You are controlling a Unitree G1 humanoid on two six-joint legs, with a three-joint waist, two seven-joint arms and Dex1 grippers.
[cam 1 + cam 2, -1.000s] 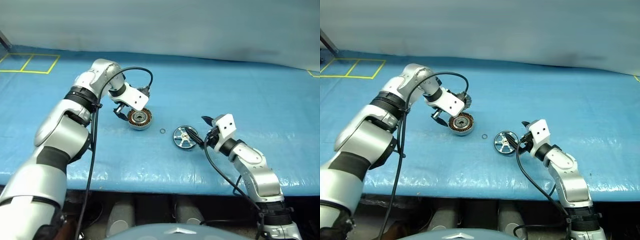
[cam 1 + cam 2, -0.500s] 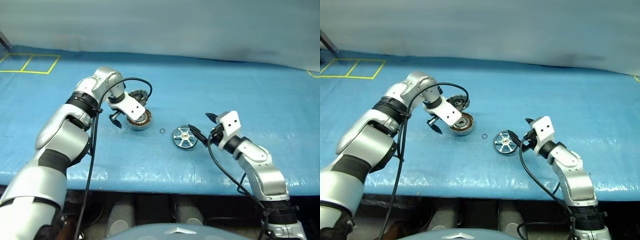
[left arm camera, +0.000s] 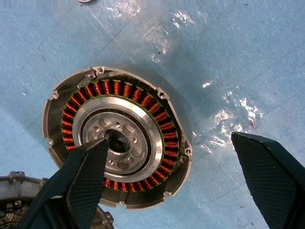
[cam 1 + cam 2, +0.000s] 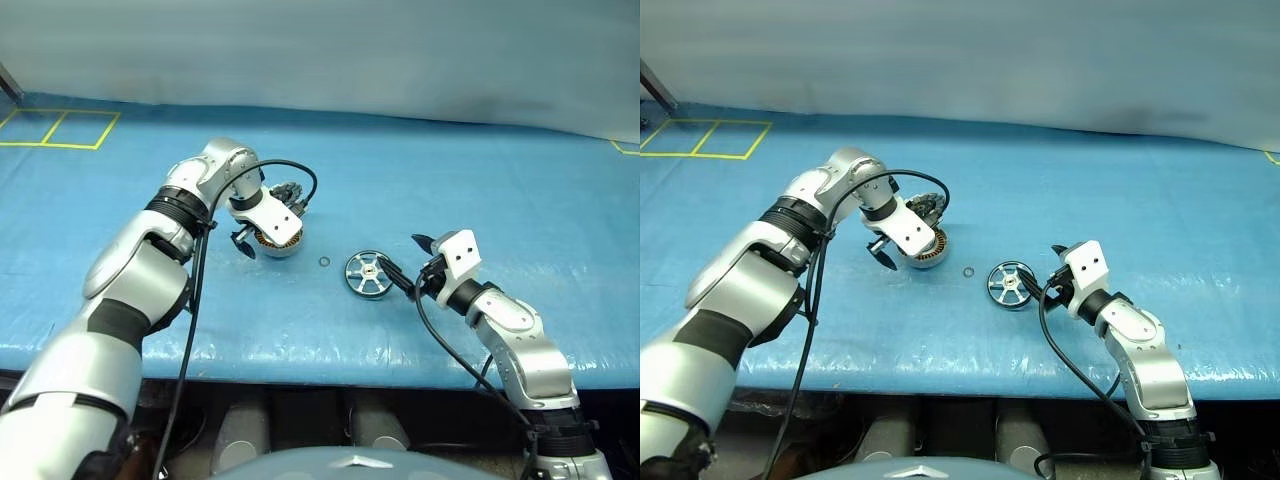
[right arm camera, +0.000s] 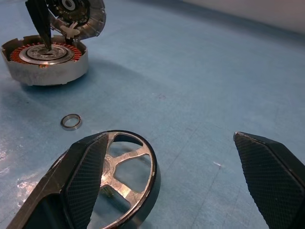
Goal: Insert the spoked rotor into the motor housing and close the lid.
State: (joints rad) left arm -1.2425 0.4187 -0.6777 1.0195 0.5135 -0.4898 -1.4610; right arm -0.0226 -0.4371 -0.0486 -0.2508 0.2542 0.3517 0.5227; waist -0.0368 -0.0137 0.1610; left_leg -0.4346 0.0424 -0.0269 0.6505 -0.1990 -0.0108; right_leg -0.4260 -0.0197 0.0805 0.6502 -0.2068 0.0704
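Below, motor housing (image 3: pixel 119 138) under wide-open left gripper (image 3: pixel 176 176) — spoked rotor (image 5: pixel 121 183) before open, empty right gripper (image 5: pixel 181 181).

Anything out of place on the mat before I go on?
One stray part: a tiny thin ring lies loose on the blue mat, between the motor housing and the spoked rotor. Nothing looks spilled or damaged.

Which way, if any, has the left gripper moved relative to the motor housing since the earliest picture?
Yes. The left gripper has come down toward the motor housing, which sits in the same spot beside the small ring; one finger now reaches into the housing's centre.
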